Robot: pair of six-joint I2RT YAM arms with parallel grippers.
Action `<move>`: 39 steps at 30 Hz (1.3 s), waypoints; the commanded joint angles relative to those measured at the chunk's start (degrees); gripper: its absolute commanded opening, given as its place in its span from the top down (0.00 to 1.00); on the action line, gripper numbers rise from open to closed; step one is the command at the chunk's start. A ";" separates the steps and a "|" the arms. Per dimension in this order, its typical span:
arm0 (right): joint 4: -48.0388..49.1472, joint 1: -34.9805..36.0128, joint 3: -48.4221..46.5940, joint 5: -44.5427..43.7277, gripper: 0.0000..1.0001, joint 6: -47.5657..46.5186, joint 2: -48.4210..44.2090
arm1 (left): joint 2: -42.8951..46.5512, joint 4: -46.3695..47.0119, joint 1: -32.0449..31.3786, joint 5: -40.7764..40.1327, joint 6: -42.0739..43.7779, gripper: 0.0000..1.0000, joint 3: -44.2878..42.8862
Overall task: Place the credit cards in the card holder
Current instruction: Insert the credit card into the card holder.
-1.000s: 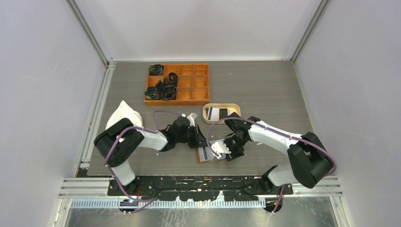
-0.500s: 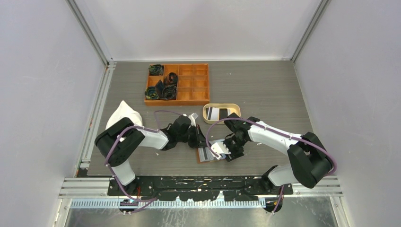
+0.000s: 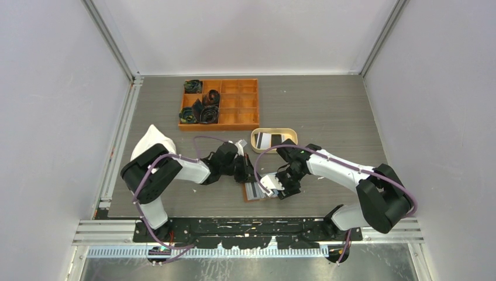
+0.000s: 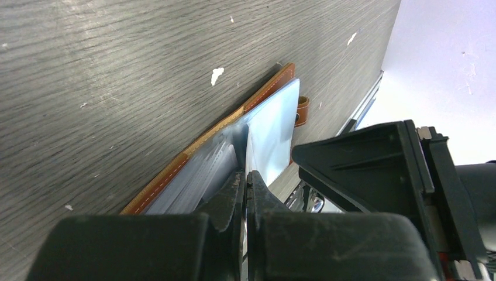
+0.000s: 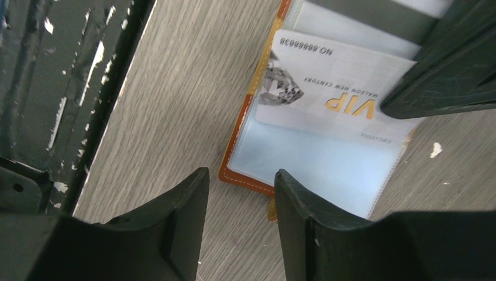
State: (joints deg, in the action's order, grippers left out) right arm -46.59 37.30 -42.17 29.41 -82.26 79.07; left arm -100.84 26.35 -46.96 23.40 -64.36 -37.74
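The brown leather card holder [image 3: 255, 192] lies open on the table near the front, its clear pockets facing up. My left gripper [image 4: 245, 174] is shut on one thin clear pocket sheet of the card holder [image 4: 266, 126], lifting it on edge. A white-grey credit card [image 5: 327, 88] marked VIP lies across the pockets of the card holder [image 5: 245, 178], one corner hidden under the left finger. My right gripper [image 5: 241, 175] hovers open just off the holder's corner, with nothing between its fingers. More credit cards [image 3: 270, 140], black and white, lie in the tray.
The oval beige tray [image 3: 253, 140] sits just behind the two grippers. An orange compartmented box [image 3: 237, 120] with dark rolled items stands further back. A white cloth [image 3: 152, 140] lies at the left, by the left arm's elbow.
The left arm has edged slightly to the right. The card holder and the right gripper stay where they were.
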 commanded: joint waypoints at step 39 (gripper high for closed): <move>23.11 18.91 -3.48 -19.53 0.96 30.23 3.82 | -2.93 -1.81 0.36 1.03 1.48 0.83 0.99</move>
State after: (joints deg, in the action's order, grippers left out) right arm -21.71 56.36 -43.79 12.62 -49.87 82.50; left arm -102.96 29.36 -46.59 25.34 -65.39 -38.17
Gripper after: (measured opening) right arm 0.052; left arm 0.158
